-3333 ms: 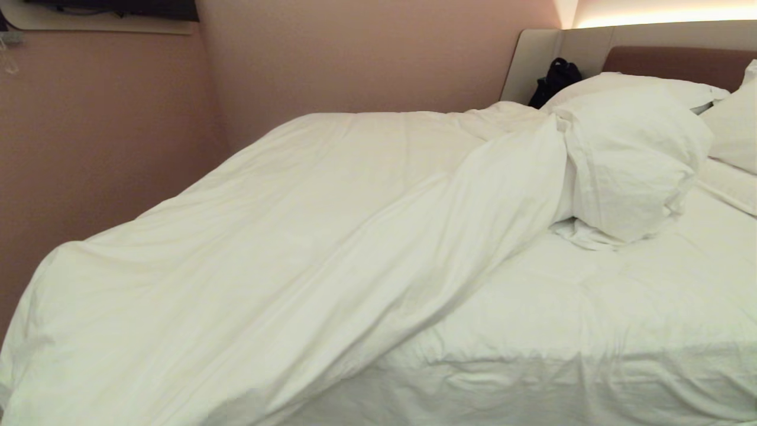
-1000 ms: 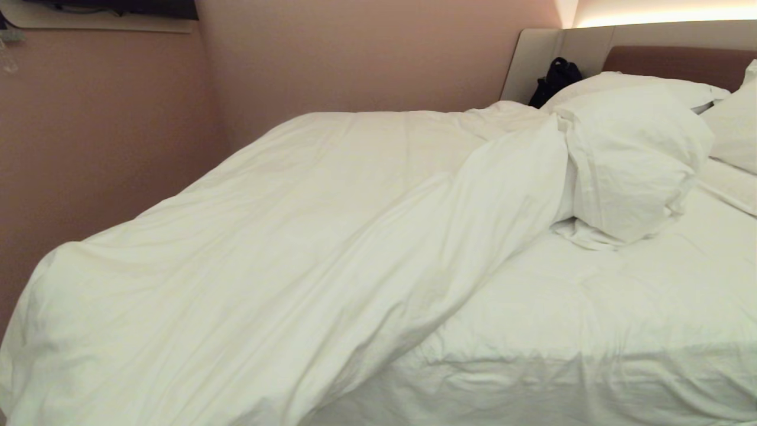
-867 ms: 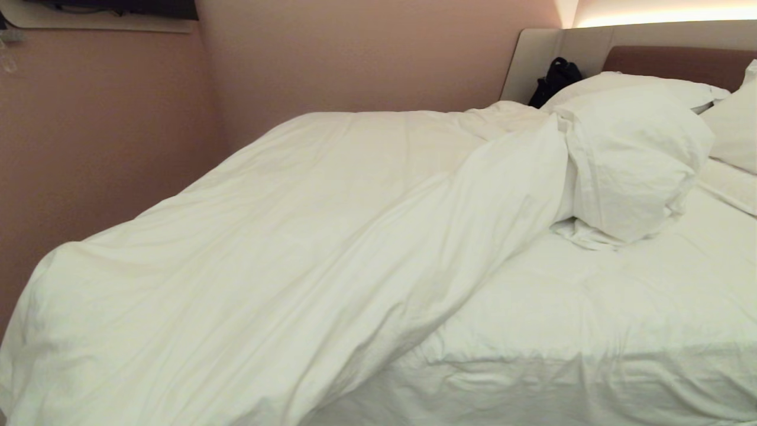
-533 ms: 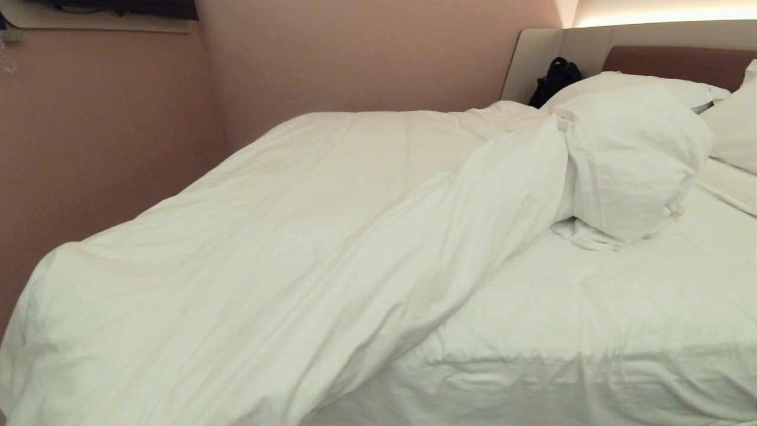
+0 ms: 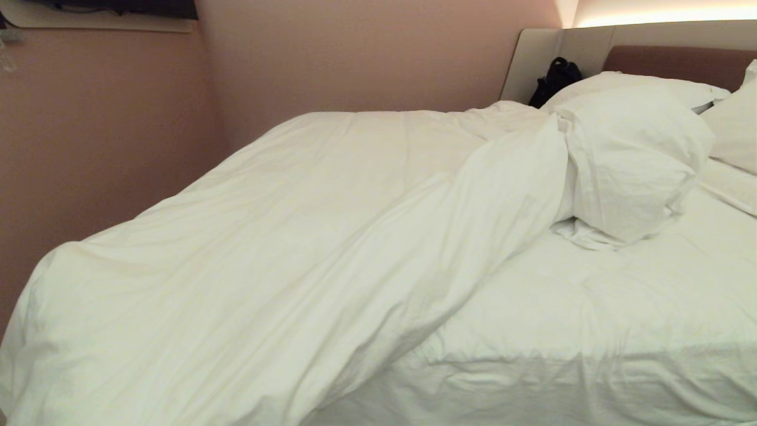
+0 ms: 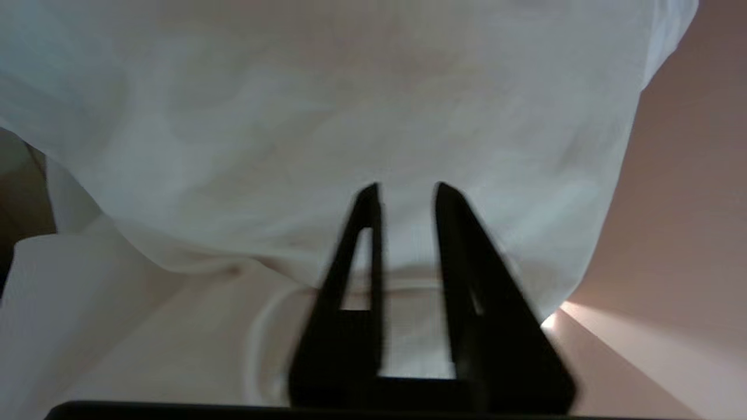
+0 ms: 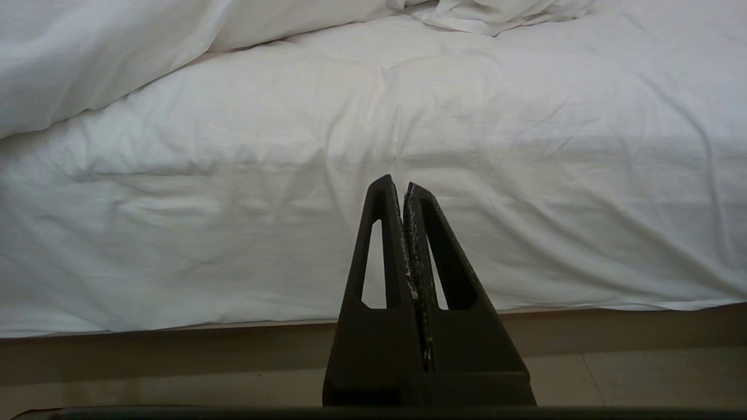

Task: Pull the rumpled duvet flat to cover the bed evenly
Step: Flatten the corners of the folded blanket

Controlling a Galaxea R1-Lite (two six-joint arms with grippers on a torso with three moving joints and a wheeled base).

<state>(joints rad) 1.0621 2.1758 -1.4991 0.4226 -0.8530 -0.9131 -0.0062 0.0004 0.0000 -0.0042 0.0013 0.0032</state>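
Observation:
The white duvet [image 5: 284, 236] lies rumpled over the left part of the bed, bunched in a diagonal ridge. The right part of the sheeted mattress [image 5: 621, 319] is bare. Neither arm shows in the head view. In the left wrist view my left gripper [image 6: 407, 189] is open with a narrow gap. It points at the overhanging duvet [image 6: 350, 105], and nothing is between its fingers. My right gripper [image 7: 404, 184] is shut and empty, low in front of the mattress side [image 7: 408, 116], above the bed base [image 7: 175, 344].
White pillows [image 5: 633, 154] are piled against the brown headboard [image 5: 668, 62], with a black bag [image 5: 556, 77] beside them. A pink wall [image 5: 89, 148] runs close along the bed's far and left sides. Beige floor [image 7: 642, 379] lies below the base.
The duvet's near fold at the bed's front edge has bulged slightly to the right since the oldest frame. The rest of the head view looks the same.

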